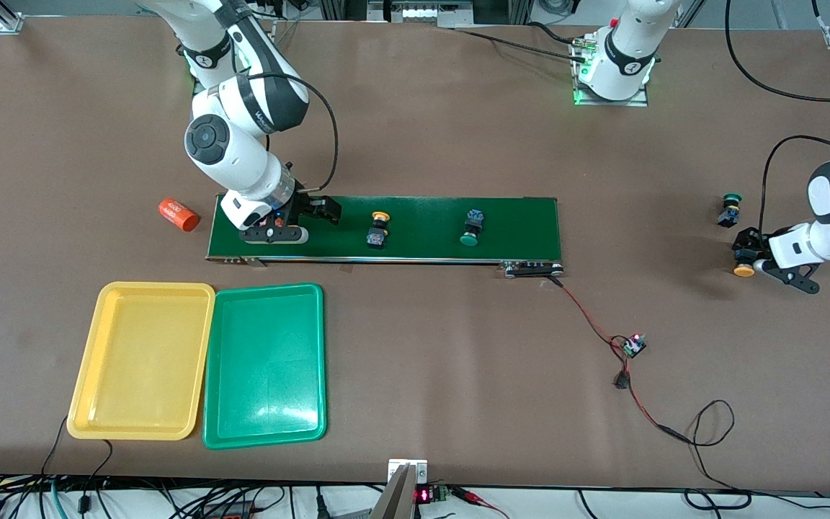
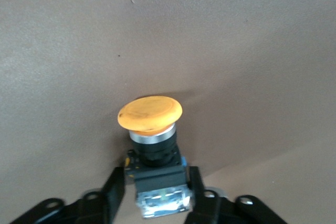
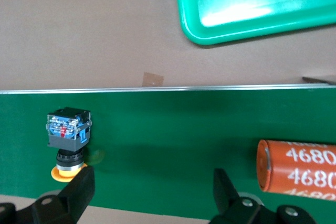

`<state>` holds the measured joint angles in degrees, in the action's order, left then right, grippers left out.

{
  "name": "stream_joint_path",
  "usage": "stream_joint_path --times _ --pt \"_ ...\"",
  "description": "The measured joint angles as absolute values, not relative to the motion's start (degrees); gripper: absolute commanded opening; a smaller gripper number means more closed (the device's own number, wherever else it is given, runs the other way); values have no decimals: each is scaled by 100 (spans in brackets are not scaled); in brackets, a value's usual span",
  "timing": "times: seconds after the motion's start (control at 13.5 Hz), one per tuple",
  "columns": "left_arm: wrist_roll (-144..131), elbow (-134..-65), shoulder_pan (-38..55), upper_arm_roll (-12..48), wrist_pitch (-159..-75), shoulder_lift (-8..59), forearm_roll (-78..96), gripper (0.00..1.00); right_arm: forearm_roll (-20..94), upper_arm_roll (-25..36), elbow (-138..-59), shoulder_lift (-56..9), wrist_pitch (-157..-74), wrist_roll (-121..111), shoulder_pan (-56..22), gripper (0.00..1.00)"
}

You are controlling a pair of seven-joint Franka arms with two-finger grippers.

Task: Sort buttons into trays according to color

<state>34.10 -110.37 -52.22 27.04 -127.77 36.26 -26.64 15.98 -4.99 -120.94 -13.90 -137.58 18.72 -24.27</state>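
- Brown table (image 1: pixel 415 360) carries everything, with the two arms' bases along its edge farthest from the front camera.
- Dark-green conveyor belt (image 1: pixel 415 223) lies across the middle; the right gripper (image 1: pixel 298 218) is raised over its end toward the right arm's side, fingers spread wide with nothing between them.
- Yellow tray (image 1: pixel 109 360) and green tray (image 1: pixel 228 360) lie side by side, edges touching, nearer the front camera than the belt — both hold nothing.
- Left gripper (image 1: pixel 748 252) is down at the table toward the left arm's end, its fingers pinching the body of a yellow-capped button (image 2: pixel 150 114).
- Orange cylinder (image 1: pixel 179 215) with white print lies on the table just off the belt's end; a second one (image 3: pixel 296 173) shows on the belt in the right wrist view.
- Green-capped button (image 1: pixel 730 209) lies on the table just beside the left gripper.
- On the belt — a yellow-capped one (image 1: pixel 378 231) beside the right gripper and a green-capped one (image 1: pixel 471 228) farther along, both lying on their sides.
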Motion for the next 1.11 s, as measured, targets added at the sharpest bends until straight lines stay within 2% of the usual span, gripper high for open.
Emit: stream_joint_path --times 0.44,0.74,0.89,1.11 --pt "3417 -11010 -5139 2792 -12803 3556 -2670 0 1150 -499 -12067 -1390 -13574 1424 -2432 100" --pt "3414 -10966 -4863 3135 -12589 3038 -2671 0 911 -487 -11891 -1390 -13013 1424 -2416 100" --pt "3392 -10967 -4792 3397 -12463 2798 -2639 0 910 -471 -11812 -1391 -12936 1424 -2410 100" --pt "3381 -10978 -4636 3479 -12403 2689 -2554 0 911 -466 -11763 -1393 -12927 1478 -2407 100"
